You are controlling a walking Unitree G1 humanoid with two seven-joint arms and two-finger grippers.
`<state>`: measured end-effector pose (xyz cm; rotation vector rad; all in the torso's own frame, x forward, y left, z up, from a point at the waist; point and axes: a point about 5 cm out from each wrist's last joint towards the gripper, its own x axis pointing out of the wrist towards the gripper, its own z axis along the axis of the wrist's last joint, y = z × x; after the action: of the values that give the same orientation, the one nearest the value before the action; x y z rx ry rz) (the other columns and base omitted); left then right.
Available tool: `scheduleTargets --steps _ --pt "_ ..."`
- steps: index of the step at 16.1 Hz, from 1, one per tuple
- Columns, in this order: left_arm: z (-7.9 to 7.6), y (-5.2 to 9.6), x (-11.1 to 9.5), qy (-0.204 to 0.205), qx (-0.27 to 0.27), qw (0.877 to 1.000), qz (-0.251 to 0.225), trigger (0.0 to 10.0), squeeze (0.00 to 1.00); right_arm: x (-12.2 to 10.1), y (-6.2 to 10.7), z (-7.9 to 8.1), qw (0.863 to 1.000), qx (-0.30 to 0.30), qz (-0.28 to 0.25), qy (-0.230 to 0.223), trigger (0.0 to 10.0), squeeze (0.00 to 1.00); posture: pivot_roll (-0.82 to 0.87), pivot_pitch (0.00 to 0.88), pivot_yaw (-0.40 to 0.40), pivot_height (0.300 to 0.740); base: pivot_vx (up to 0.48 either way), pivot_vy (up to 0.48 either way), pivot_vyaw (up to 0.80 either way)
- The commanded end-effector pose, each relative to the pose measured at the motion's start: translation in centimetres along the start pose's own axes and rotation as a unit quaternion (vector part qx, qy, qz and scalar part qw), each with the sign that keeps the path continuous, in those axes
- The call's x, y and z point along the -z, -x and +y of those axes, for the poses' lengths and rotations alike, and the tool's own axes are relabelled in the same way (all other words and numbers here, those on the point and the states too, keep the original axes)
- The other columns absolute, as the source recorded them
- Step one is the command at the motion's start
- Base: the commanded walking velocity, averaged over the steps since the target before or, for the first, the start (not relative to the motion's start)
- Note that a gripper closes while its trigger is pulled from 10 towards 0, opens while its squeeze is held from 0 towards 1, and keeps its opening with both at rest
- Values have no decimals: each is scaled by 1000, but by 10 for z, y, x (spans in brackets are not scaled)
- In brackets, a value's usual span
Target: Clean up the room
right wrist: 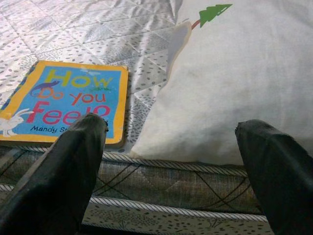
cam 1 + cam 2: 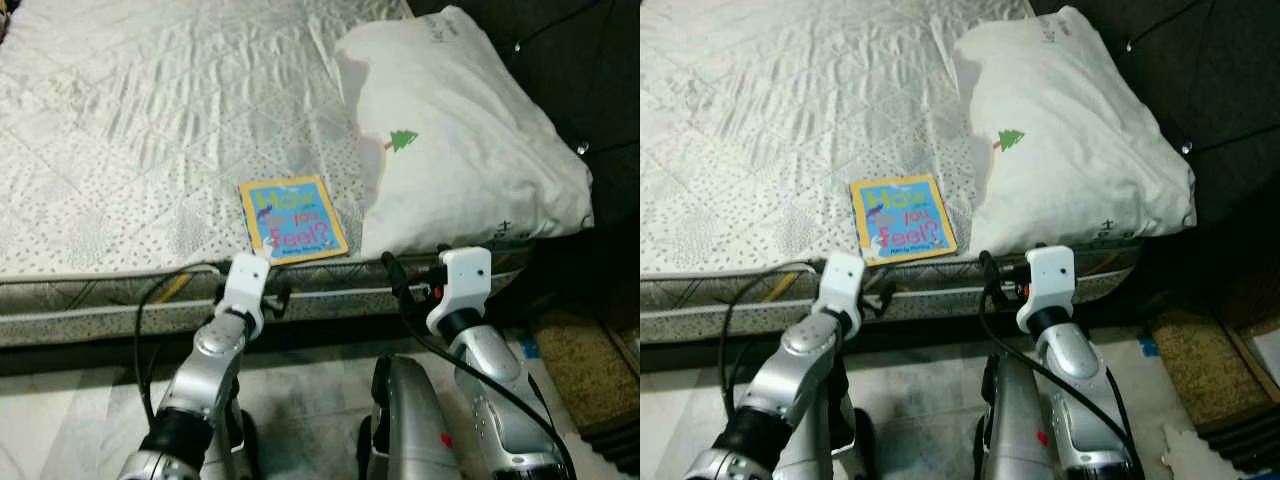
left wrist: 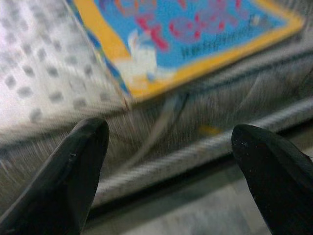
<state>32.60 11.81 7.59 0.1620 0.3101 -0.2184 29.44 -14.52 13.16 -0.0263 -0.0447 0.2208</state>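
Note:
A blue picture book point(image 2: 293, 218) with a yellow border lies flat on the white quilted mattress point(image 2: 130, 130), close to its front edge. A white pillow point(image 2: 460, 140) with a small green tree print rests just right of the book. My left gripper point(image 3: 168, 132) is open and empty, held in front of the mattress edge just below the book point(image 3: 195, 34). My right gripper point(image 1: 171, 125) is also open and empty. It is level with the mattress side, facing the left part of the pillow.
A dark upholstered headboard point(image 2: 560, 50) rises behind the pillow at the right. On the floor at the right lies a brown mat point(image 2: 585, 370). Pale tiled floor point(image 2: 70, 420) runs along the mattress side beneath my arms.

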Motion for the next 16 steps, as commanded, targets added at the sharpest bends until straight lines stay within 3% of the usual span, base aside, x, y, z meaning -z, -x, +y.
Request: scheduleTargets --steps 1,11,16 --pt "-1 -1 4 -4 4 1000 13 10000 0 7 4 -5 1000 11 14 0 10000 0 -56 224 -37 549 0 0 0" --pt "42 -13 8 0 -64 997 52 10000 0 9 9 -6 1000 17 16 1 10000 0 -72 245 -36 549 0 0 0" --pt "50 -20 -2 7 -71 997 37 10000 0 10 12 -7 1000 18 18 2 10000 0 -78 254 -40 549 0 0 0"
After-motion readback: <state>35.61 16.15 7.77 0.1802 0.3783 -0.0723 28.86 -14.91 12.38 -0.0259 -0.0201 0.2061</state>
